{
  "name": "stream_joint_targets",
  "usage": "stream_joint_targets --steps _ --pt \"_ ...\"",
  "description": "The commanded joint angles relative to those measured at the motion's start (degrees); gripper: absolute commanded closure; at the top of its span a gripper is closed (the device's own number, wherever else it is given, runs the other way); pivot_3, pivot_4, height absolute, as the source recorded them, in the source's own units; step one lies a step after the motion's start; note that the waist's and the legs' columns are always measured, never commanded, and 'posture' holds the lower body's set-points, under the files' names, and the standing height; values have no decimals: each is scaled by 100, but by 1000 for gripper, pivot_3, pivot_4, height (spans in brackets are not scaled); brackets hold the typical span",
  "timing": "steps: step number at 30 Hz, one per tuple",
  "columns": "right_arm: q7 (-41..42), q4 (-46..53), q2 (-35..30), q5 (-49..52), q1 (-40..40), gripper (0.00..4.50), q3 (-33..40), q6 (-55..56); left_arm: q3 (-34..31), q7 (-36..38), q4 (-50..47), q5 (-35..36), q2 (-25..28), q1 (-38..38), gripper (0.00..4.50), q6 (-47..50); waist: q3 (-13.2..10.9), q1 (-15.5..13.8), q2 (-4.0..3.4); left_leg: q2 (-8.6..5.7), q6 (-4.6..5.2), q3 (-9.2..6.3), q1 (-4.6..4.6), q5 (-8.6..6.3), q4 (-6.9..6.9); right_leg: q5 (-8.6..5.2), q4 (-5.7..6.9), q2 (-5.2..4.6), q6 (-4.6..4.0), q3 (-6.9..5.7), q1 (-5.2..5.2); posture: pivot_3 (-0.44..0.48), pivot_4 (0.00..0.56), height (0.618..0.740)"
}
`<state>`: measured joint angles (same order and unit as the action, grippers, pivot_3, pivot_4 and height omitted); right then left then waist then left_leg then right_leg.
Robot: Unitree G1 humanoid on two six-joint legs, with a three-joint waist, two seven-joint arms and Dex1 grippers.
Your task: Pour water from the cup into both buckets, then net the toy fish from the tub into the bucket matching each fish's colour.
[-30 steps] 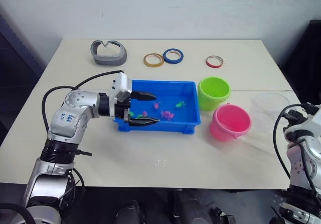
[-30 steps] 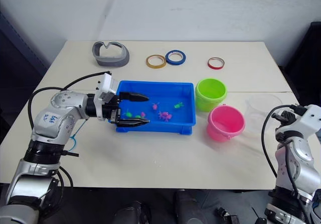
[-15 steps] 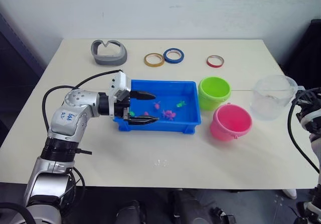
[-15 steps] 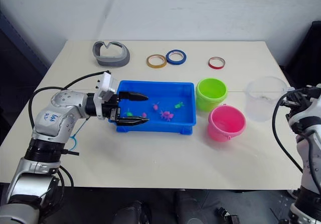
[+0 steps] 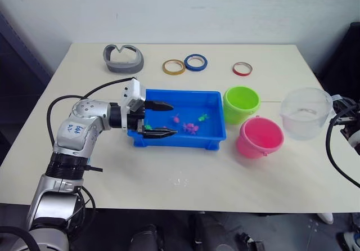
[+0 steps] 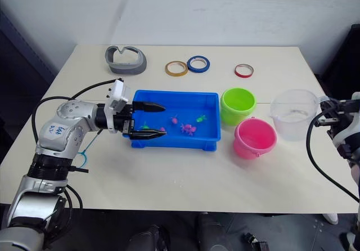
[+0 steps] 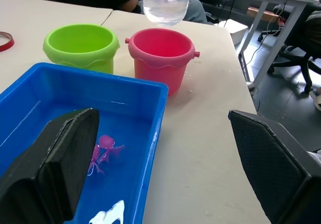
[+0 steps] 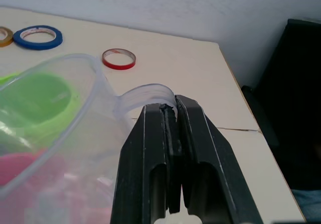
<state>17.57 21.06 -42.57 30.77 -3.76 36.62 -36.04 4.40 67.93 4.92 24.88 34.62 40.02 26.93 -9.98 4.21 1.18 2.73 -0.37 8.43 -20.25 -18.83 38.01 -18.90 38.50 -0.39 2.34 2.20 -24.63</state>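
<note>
Pouring step: the cup is gripped by its handle in the right hand, nothing tipped yet.
It's held just beside the pink bucket; the left hand is spread open over the tub. A tilt is needed next.

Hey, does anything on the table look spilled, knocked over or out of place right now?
Nothing obvious. The green bucket and pink bucket stand upright beside the tub, and the right gripper holds the cup upright by its handle.

Blue handwritten marks on left arm, illegible; no other text.
</note>
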Motion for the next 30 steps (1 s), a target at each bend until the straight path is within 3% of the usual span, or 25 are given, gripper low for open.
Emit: stream_joint_targets --steps 1,30 --pt "36 275 -162 -434 78 4425 83 450 -107 105 -208 150 63 158 0 95 0 0 0 0 0 0 0 0 0 0 0 0 0 0 0 0 150 738" --pt "492 652 -263 -2554 488 4425 -648 1817 -57 195 -145 50 64 76 0 -18 0 -105 0 -1 0 1 2 0 4 0 2 1 0 0 0 0 150 738"
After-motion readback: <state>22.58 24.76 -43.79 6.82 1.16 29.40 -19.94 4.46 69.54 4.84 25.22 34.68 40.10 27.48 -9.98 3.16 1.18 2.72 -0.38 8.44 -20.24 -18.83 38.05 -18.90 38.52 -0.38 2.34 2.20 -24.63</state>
